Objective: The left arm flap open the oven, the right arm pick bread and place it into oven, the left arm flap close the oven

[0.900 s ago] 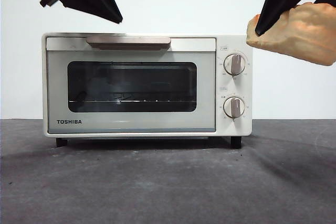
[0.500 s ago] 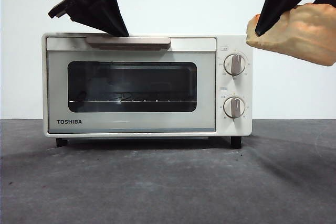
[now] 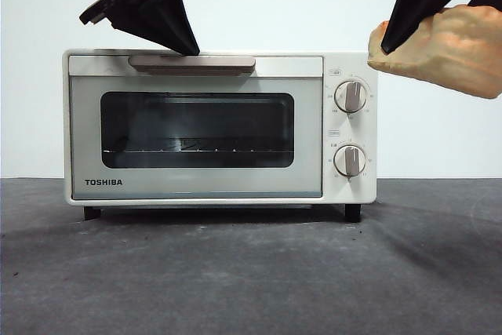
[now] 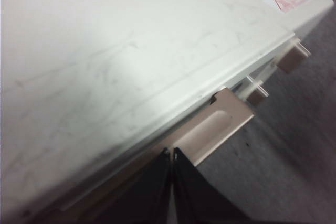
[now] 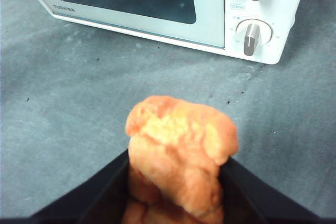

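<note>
- Since a second ago the left gripper (image 3: 190, 50) has dropped from up in the air down to the oven's beige bar handle (image 3: 192, 61), and its black tip now sits right at the handle's top edge, a bit left of the middle. The right arm and the loaf haven't budged.
- Left wrist view is the one that settles the jaw question: the left gripper (image 4: 171, 153) has its two black jaws pressed together with only a hairline seam between them, holding nothing, tip right at the handle (image 4: 212, 129) where it meets the oven's top panel (image 4: 131, 61). Front view just shows one dark wedge, so you couldn't tell from there.
- Right gripper (image 5: 176, 182) is clamped on the bread (image 5: 178, 150), one jaw on each side of the lumpy orange loaf.
- Front view puts the bread (image 3: 447, 49) up in the air, off to the oven's knob side, roughly level with its top and well above the table (image 3: 251, 272).
- The oven (image 3: 220, 127) stands on the dark grey table with its door shut. You only get the wire rack behind the glass and both knobs (image 3: 351, 96) straight on in the front view.
- Right wrist view only catches the oven's lower front corner (image 5: 210, 24), but shows the bread hanging clear over bare table in front of it.
</note>
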